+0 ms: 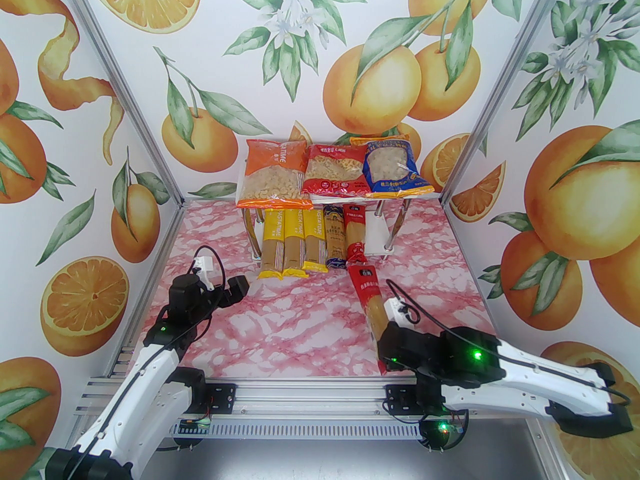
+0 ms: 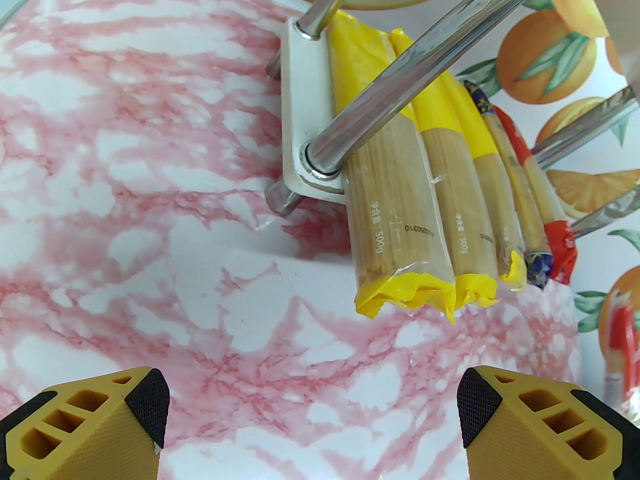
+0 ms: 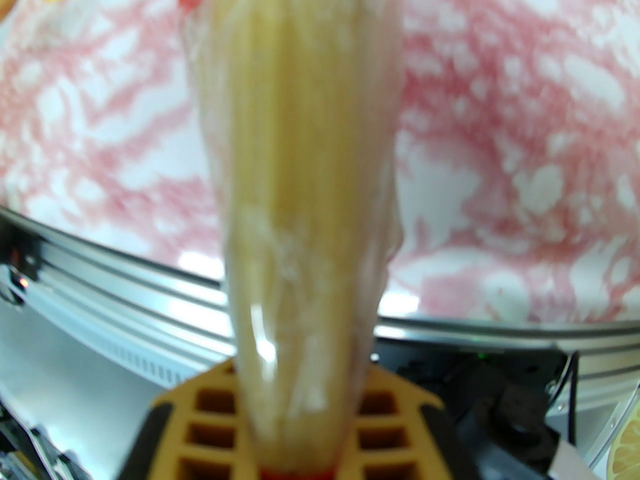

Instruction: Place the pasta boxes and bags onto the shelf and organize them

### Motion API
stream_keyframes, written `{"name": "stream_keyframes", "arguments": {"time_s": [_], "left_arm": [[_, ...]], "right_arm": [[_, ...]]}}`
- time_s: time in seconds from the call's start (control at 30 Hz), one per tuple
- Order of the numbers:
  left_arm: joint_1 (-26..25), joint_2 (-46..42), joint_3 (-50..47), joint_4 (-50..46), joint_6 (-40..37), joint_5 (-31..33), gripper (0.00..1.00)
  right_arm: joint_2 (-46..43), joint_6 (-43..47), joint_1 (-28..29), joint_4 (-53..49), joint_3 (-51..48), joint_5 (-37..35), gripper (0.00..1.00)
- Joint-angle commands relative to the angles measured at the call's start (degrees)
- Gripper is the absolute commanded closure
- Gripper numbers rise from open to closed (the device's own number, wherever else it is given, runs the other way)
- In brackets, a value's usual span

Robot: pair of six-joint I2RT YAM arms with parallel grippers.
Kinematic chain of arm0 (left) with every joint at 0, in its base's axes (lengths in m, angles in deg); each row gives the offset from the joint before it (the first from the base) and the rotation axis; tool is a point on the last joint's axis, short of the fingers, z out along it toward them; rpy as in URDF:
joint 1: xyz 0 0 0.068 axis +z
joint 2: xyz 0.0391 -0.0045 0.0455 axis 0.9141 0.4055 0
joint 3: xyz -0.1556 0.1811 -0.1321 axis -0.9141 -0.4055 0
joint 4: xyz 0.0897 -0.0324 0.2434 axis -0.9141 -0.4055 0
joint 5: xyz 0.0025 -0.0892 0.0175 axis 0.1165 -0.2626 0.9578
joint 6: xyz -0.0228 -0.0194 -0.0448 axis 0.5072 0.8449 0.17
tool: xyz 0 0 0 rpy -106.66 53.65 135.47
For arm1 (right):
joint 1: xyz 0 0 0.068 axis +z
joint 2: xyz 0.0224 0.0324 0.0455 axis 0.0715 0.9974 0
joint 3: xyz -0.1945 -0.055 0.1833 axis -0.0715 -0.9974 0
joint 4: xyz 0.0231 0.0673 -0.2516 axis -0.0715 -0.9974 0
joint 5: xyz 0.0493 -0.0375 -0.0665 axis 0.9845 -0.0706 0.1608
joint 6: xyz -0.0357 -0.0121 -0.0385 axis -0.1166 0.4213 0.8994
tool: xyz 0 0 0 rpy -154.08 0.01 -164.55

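The shelf stands at the back of the table. Its top board holds the orange bag, the red bag and the blue bag. On the lower board lie three yellow pasta boxes, a dark blue one and a red one. My right gripper is shut on the second red pasta box near its near end, the far end pointing at the shelf. My left gripper hangs open over the table, left of the shelf.
A slanted chrome leg crosses in front of the yellow packs. Free board shows right of the red pack on the lower tier. The aluminium rail marks the table's near edge, and orange-print walls close in both sides.
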Motion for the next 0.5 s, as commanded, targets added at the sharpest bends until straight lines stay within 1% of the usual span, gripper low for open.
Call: {"name": "stream_keyframes", "arguments": {"time_s": [0.0, 0.1, 0.17, 0.23, 0.33, 0.4, 0.47], "left_arm": [[0.5, 1.0, 2.8, 2.9, 0.1, -1.4, 0.01], [0.4, 1.7, 3.5, 3.1, 0.0, -1.8, 0.0], [0.5, 2.0, 4.0, 3.2, 0.0, -1.9, 0.01], [0.5, 2.2, 4.5, 3.2, -0.1, -2.1, 0.01], [0.5, 2.4, 5.6, 2.7, -0.3, -2.2, 0.01], [0.5, 2.2, 6.1, 2.5, -0.4, -2.2, 0.01], [0.5, 1.7, 6.4, 2.3, -0.4, -2.2, 0.01]], "right_arm": [[0.3, 2.6, 0.1, 0.7, 6.6, -15.4, 1.0], [2.0, 5.4, -3.0, -0.4, 10.1, -21.0, 1.0], [3.2, 10.0, -7.2, 1.6, 11.5, -22.3, 1.0], [4.7, 16.4, -12.5, 5.1, 12.3, -19.8, 1.0], [8.3, 24.5, -20.8, 8.4, 14.1, -14.0, 1.0], [10.8, 28.1, -25.2, 9.1, 14.9, -9.8, 1.0], [12.5, 30.5, -27.7, 9.9, 15.1, -7.0, 1.0]]}}
